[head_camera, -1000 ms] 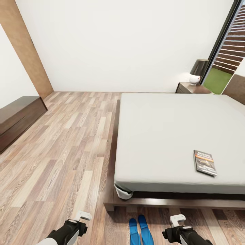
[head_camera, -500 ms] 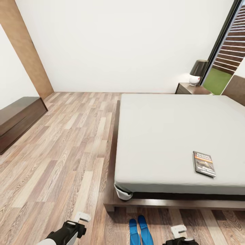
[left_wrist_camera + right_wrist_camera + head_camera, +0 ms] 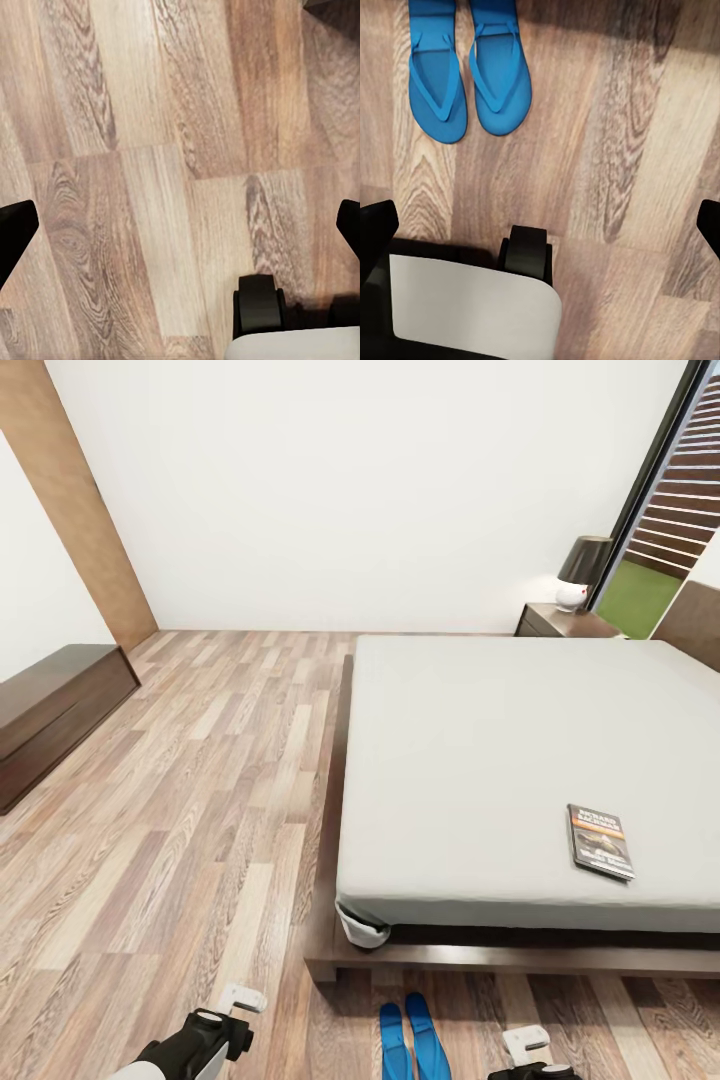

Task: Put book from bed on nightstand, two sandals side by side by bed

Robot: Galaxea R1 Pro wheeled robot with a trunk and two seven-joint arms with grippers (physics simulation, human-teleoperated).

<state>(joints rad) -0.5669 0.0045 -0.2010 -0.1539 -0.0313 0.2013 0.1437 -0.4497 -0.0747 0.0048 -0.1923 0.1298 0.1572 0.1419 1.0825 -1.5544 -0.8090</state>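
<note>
Sandals paired at the bed's foot; book not yet moved.

Both grippers, left [image 3: 243, 997] and right [image 3: 526, 1044], hang low with jaws apart and empty. The sandals [image 3: 413, 1040] lie side by side against the bed [image 3: 480, 750] frame; rolling forward could scatter them. The book [image 3: 600, 841] rests near the mattress's near edge; the nightstand [image 3: 560, 621] stands at the far corner.

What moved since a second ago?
The right gripper dropped toward the bottom edge of the head view. The view itself shifted a little at first. The left gripper hardly moved. The book stayed on the bed, and the two blue sandals stayed side by side on the floor.
</note>
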